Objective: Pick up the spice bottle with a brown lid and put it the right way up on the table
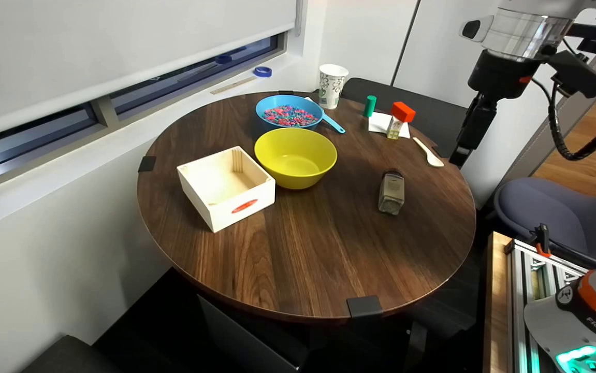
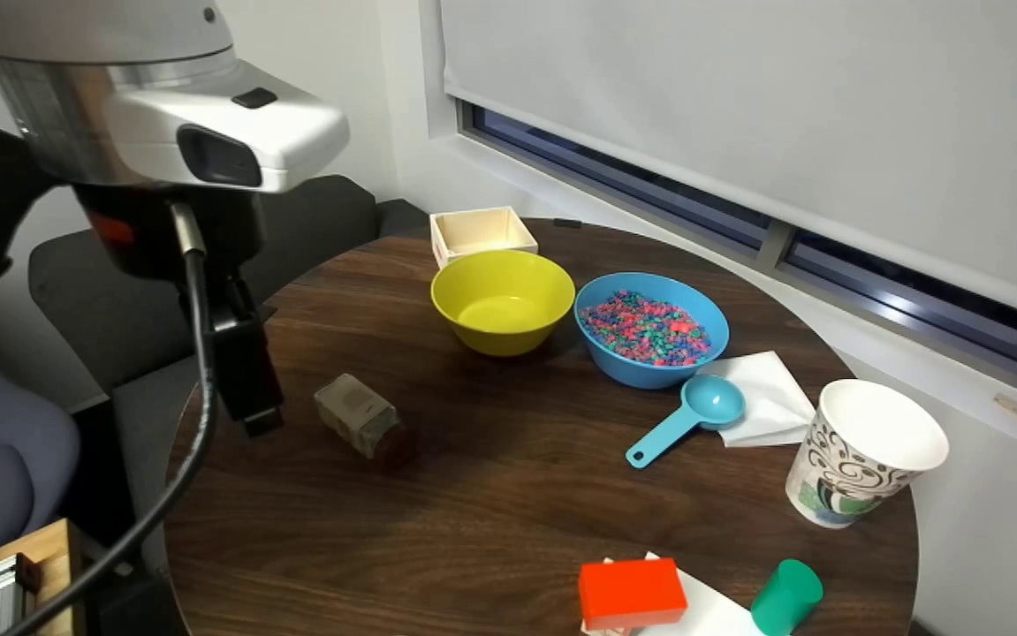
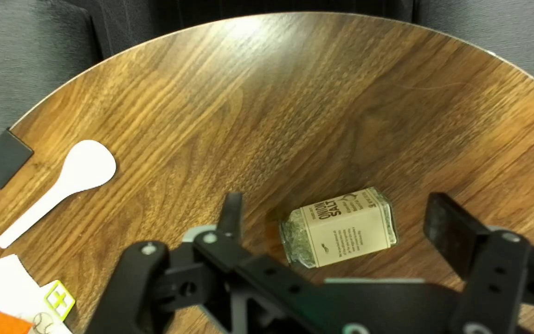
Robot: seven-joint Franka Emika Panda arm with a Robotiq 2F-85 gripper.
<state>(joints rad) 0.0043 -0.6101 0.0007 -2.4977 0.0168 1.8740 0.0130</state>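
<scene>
Jaws wide and empty on the gripper; right of the yellow bowl in an exterior view, the spice bottle lies on its side — likely stiff, slick glass, light enough — best pinched mid-body, clear of the brown lid.

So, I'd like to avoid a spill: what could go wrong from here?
The spice bottle lies on its side, and in the wrist view the open gripper spans it lengthwise, so an end-to-end grasp could slip. The brown lid nearly blends into the dark table, so its edge may be misjudged.
</scene>
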